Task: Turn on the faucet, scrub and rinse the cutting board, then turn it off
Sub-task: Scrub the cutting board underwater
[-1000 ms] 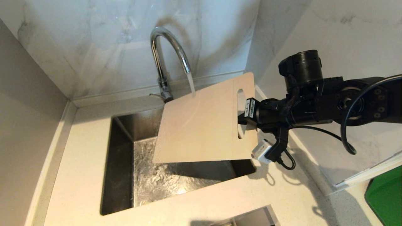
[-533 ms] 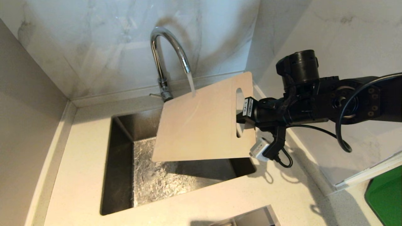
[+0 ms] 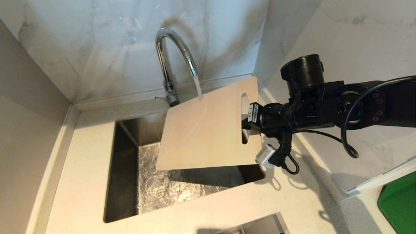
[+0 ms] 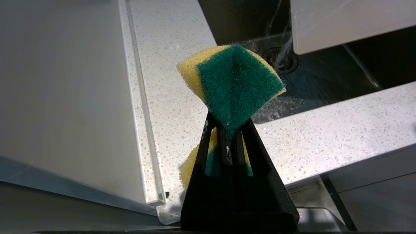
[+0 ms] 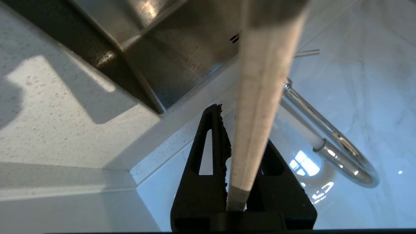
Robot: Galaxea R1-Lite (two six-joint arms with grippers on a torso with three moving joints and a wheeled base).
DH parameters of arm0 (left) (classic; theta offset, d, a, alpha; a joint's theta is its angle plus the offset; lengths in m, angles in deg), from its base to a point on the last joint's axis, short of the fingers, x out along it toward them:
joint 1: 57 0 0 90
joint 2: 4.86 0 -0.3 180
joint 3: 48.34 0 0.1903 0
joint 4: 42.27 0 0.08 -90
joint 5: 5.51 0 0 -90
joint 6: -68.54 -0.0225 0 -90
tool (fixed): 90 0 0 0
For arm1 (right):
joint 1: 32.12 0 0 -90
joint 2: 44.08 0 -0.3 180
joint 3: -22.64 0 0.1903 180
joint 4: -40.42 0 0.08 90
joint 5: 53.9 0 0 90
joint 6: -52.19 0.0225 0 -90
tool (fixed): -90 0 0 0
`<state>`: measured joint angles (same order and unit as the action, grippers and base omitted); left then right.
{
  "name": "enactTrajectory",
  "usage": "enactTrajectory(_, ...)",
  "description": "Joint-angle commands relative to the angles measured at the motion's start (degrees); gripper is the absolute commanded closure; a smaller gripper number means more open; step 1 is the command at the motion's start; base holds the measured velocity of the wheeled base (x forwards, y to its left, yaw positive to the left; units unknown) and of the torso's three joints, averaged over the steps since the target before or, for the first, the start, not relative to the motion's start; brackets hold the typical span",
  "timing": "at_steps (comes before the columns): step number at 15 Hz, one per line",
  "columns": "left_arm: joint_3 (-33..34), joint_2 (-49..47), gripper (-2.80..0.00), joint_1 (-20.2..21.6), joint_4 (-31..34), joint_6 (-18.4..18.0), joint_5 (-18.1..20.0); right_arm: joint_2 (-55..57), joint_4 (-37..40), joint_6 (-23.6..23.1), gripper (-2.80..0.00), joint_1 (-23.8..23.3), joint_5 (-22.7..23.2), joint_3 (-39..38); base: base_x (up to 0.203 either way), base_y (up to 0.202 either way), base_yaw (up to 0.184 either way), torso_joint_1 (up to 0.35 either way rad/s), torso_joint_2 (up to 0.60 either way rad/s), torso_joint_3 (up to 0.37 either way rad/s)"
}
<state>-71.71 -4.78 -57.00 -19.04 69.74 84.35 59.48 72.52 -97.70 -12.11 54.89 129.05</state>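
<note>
Closest in, down by the counter's front edge and out of the head view: left gripper (image 4: 229, 130), parked, fingers squeezed tight on a yellow-and-green scrub sponge (image 4: 234, 87), green scouring side facing the wrist camera, sponge folded into a wedge by the pinch. Speckled light stone countertop (image 3: 201, 208) wrapping around a stainless sink (image 3: 125, 182), basin bottom wet and glittery with splashing water. Above the sink, held in the air: cream cutting board (image 3: 204, 133), tilted with its low corner over the basin and its far edge up near the back ledge. Right gripper (image 3: 246, 125) reaching in from the right, clamped on the board's short end right at the handle slot, one finger on each face; in the right wrist view just the thin board edge (image 5: 256, 107) sandwiched between the black fingers (image 5: 208, 152). Further back, chrome gooseneck faucet (image 3: 169, 55) on the rear ledge, running, stream landing on the board's upper part near the far edge. Behind everything, pale marble-look wall panels (image 3: 97, 42) meeting in a corner.
</note>
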Motion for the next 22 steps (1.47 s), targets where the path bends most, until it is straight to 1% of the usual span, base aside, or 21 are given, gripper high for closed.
enactTrajectory(1, 0.09, 0.01, 0.0, 0.0, -0.04, 0.03, -0.04, 0.5, -0.02, -0.91, 0.0, 0.38, 0.11, 0.19, 0.0, 0.0, 0.0, 0.0, 0.0, 0.0)
enactTrajectory(3, 0.16, 0.01, 0.0, 0.0, -0.04, 0.03, -0.04, 1.04, -0.69, -0.75, 0.0, 0.68, 0.11, 0.64, 0.0, 0.0, 0.0, 0.0, 0.0, 0.0)
enactTrajectory(6, 0.17, 0.01, 0.0, 0.0, -0.04, 0.03, -0.04, 3.05, -1.26, -0.75, 0.0, 1.0, 0.99, 3.43, 0.0, 0.0, 0.0, 0.0, 0.0, 0.0)
enactTrajectory(11, 0.09, 0.01, 0.0, 0.0, -0.04, 0.03, -0.04, 4.62, -1.27, -0.46, 0.0, 3.35, 1.07, 3.86, 0.0, 0.0, 0.0, 0.0, 0.0, 0.0)
enactTrajectory(16, 0.17, 0.01, 0.0, 0.0, -0.04, 0.03, -0.04, 5.97, -1.35, -0.49, 0.0, 3.55, 1.17, 4.96, 0.0, 0.0, 0.0, 0.0, 0.0, 0.0)
enactTrajectory(22, 0.09, 0.01, 0.0, 0.0, -0.04, 0.03, -0.04, 8.68, -1.35, -0.57, 0.0, 3.99, 1.25, 8.22, 0.0, 0.0, 0.0, 0.0, 0.0, 0.0)
